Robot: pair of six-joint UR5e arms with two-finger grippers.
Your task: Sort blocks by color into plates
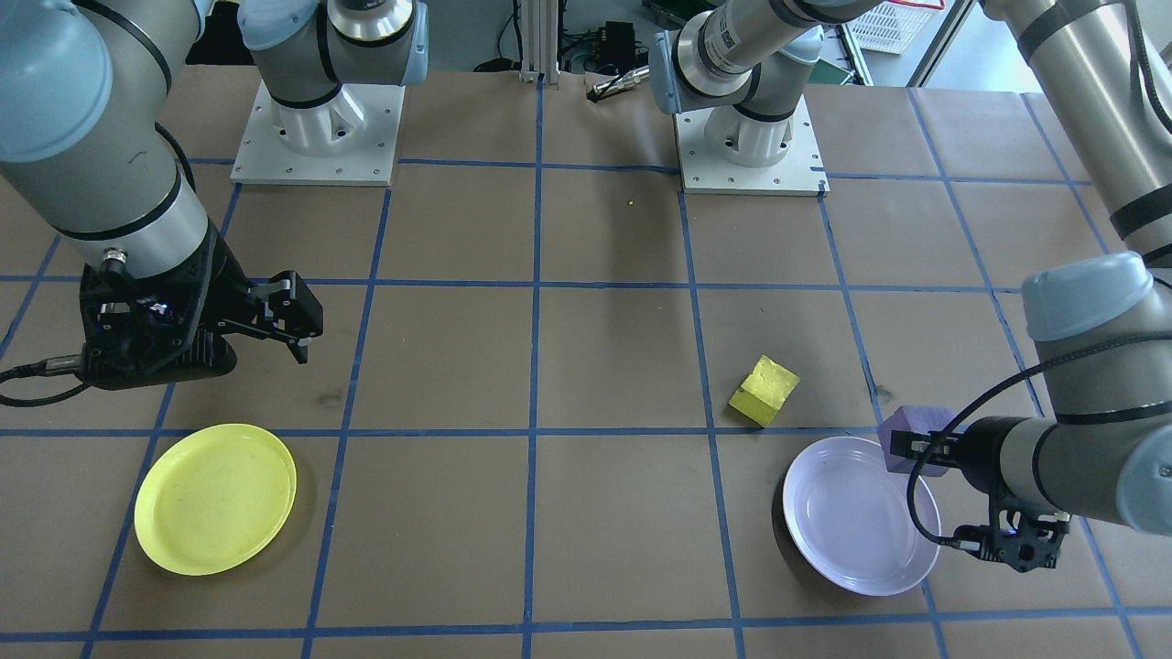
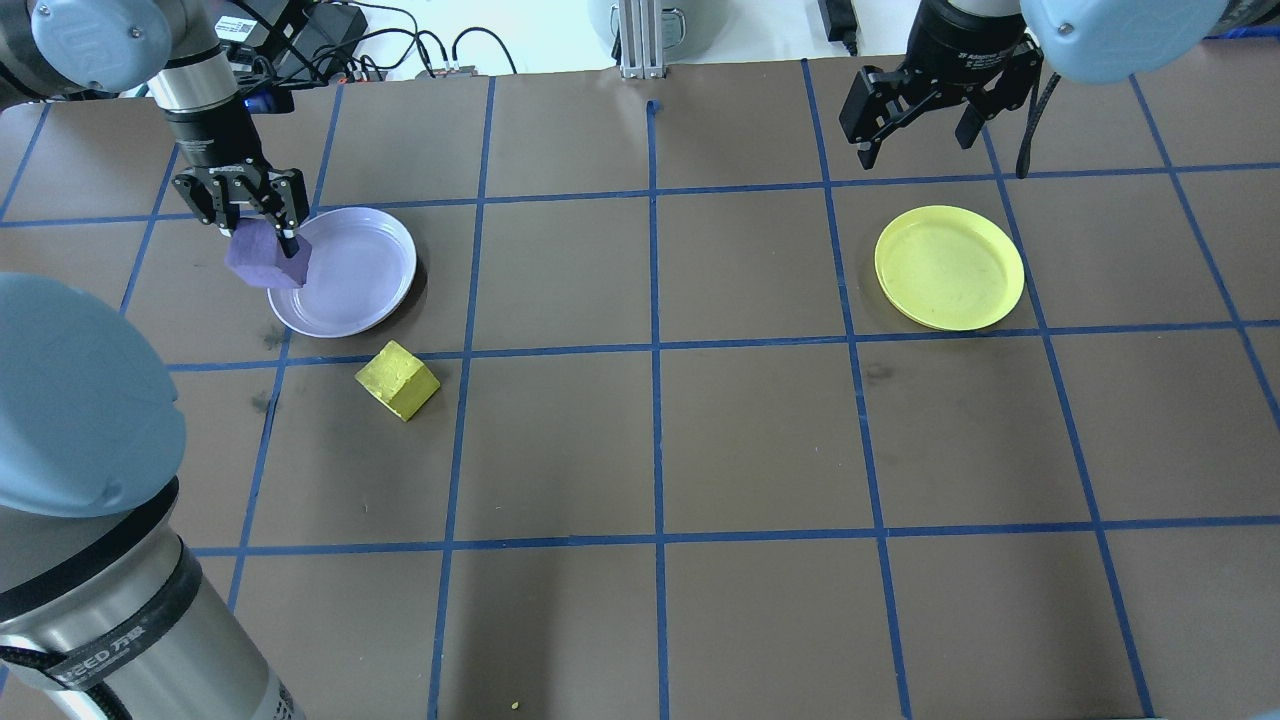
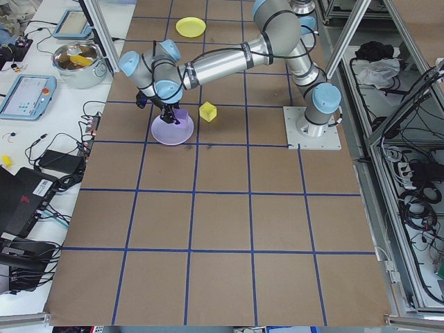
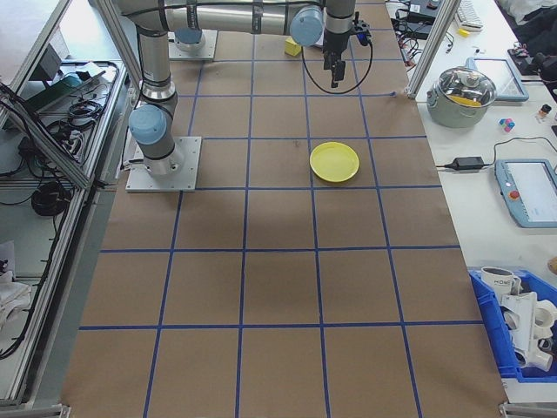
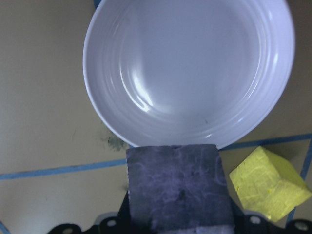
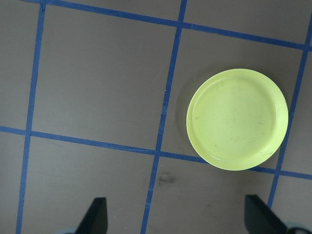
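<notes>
My left gripper (image 2: 262, 240) is shut on the purple block (image 2: 262, 262) and holds it just above the table-side rim of the lavender plate (image 2: 350, 270). The left wrist view shows the purple block (image 5: 178, 187) between the jaws, with the bare lavender plate (image 5: 190, 68) beyond it and the yellow block (image 5: 269, 184) at the right. The yellow block (image 2: 397, 379) lies tilted on the table, close to the lavender plate. At the other side, the yellow plate (image 2: 949, 267) holds nothing. My right gripper (image 2: 915, 120) hangs open high up near the yellow plate (image 6: 237, 119), holding nothing.
The two arm bases (image 1: 316, 137) (image 1: 751, 146) stand on white mounting plates at the robot's edge of the table. Blue tape lines grid the brown table (image 2: 760, 430). A tiny yellow crumb (image 2: 514, 705) lies near the robot's edge.
</notes>
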